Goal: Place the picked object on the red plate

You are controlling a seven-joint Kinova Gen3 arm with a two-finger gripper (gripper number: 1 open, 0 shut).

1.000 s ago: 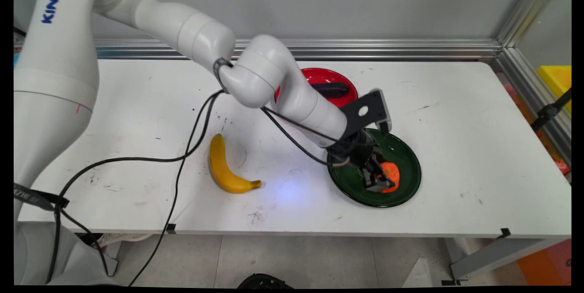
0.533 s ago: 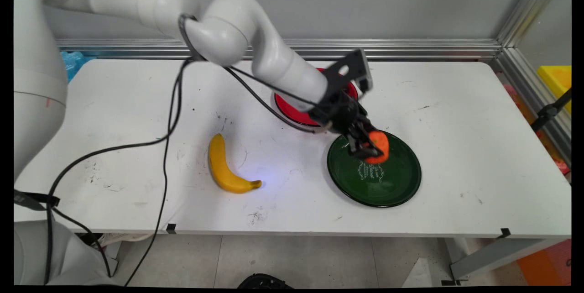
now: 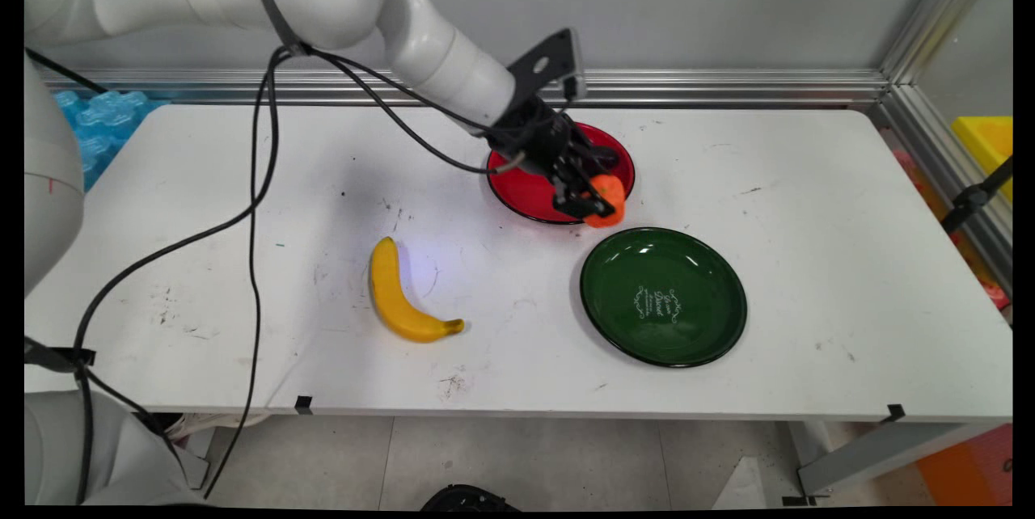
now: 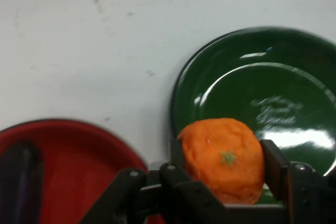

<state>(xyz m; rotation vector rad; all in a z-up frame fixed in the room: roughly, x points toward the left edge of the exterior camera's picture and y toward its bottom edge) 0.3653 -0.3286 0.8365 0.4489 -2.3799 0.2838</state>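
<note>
- Orange (image 3: 606, 197) hanging in the gripper (image 3: 589, 197) in the main view, lifted clear of the table (image 3: 808, 260), over the near rim of the red plate (image 3: 525, 200) and just beyond the green plate (image 3: 663, 297).
- Being clamped from both sides by the black fingers, the arm reaching in from the upper left.
- Lying well to the left of the green plate: a banana (image 3: 400, 297), untouched.
- Showing dark on the red plate: something only partly seen, too hidden to name.
- Filling the lower middle of the hand view: the orange (image 4: 223, 158), green stem mark facing up, squeezed between the two fingers (image 4: 273, 163).
- Sitting behind it the green plate (image 4: 247, 72), with the red plate (image 4: 79, 161) to its left.
- Judging the grip sound, being centred on the fruit; worth carrying level and slowly, keeping the squeeze gentle enough not to bruise it.
</note>
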